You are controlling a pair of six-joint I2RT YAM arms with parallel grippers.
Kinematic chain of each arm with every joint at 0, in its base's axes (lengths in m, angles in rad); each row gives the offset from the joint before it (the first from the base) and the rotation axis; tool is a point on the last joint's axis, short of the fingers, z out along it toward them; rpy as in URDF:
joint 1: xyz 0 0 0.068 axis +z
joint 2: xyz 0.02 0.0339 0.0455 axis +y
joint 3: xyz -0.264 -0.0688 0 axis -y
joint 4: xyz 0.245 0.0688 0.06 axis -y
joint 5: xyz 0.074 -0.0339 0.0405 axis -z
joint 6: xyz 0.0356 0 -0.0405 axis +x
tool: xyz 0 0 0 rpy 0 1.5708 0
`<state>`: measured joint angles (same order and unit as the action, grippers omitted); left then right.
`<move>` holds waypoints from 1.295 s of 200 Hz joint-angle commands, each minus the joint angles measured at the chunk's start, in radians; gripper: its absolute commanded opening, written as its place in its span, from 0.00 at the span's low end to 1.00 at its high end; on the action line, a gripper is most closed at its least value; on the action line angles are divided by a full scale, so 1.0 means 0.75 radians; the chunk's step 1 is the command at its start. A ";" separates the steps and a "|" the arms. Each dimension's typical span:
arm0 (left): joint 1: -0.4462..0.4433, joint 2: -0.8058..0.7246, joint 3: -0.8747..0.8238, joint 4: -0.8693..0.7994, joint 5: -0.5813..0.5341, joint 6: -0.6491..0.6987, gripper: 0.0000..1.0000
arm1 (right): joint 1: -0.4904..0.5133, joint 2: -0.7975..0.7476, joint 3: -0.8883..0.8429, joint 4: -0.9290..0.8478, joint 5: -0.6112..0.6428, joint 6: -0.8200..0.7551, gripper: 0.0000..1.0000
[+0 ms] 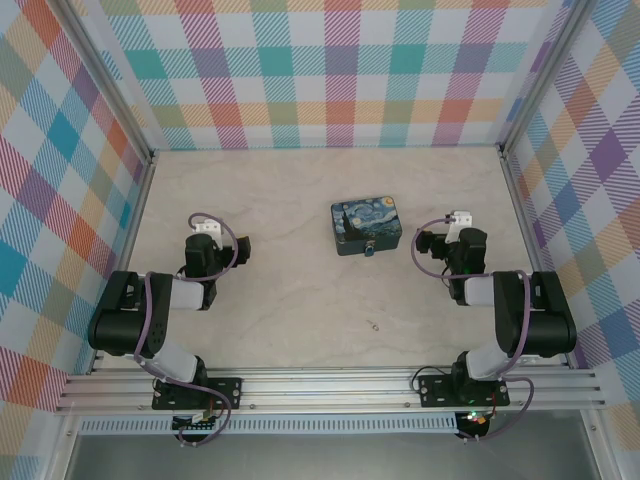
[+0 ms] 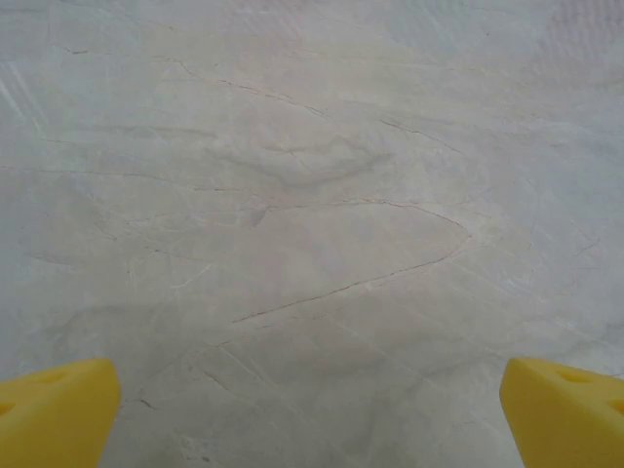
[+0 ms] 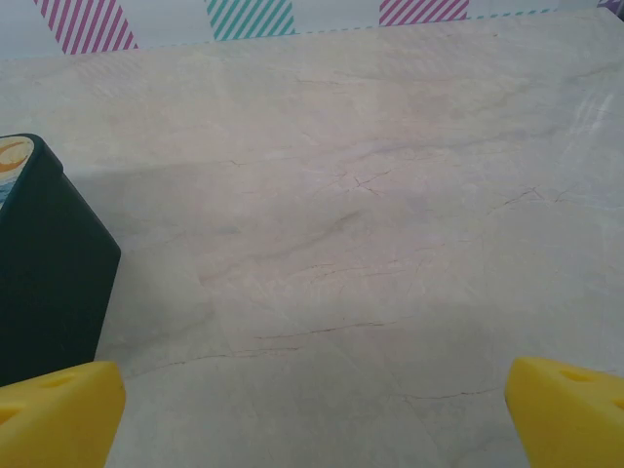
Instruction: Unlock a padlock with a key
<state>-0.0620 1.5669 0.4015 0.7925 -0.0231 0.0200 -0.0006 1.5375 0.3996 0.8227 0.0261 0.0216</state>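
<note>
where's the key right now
In the top view the key lies on the table, on the near side of the painted tin and apart from it, slightly right of centre.

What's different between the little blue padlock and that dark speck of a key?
The padlock is blue; the key is dark grey. The padlock sits at the near edge of the painted tin; the key lies alone on the bare table, well apart. Both are tiny and untouched.
</note>
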 commanded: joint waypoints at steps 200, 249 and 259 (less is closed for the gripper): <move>0.015 -0.411 0.163 -0.597 -0.124 -0.254 1.00 | -0.011 -0.347 0.216 -0.709 -0.132 0.103 1.00; 0.014 -0.511 0.291 -0.913 0.210 -0.736 1.00 | -0.008 -0.396 0.442 -1.129 -0.465 0.409 1.00; 0.003 -0.483 0.302 -0.889 0.301 -0.812 1.00 | -0.007 -0.372 0.452 -1.119 -0.539 0.490 0.99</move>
<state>-0.0620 1.1793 0.5964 0.2497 0.0273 -0.3653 -0.0017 1.2369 0.7113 0.1417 -0.1883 0.2207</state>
